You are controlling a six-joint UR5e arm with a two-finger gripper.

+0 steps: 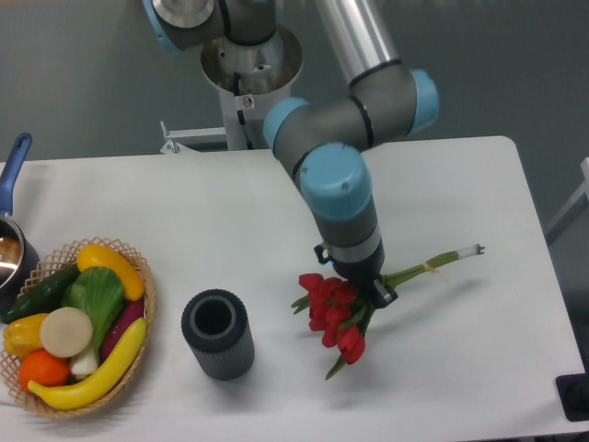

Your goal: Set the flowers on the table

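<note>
Flowers (337,316) held in the air above the bench (230,212), right of centre: red buds bunched toward the front, pale tied stems running out to the right and slightly back, tip well short of the right edge. Pincer (368,287) right over the bunch where buds meet stems, mostly hidden under the wrist, but still holding the bunch. Not yet down at bench level, still well clear of it. Judged close to done: bunch still being lowered, leaving only the rest of the descent, the letting-go and a lift clear. Dark ribbed cylinder (217,333), open at the top, standing to the left of the buds, near but apart. Wicker basket (143,285) of toy fruit and vegetables well apart at the far left, with a blue-handled pot (13,241) at the left edge behind it. Front edge some way below the lowest leaf, and open white surface behind and to the right. Straight-up retreat likely unobstructed, judging by the space overhead.
</note>
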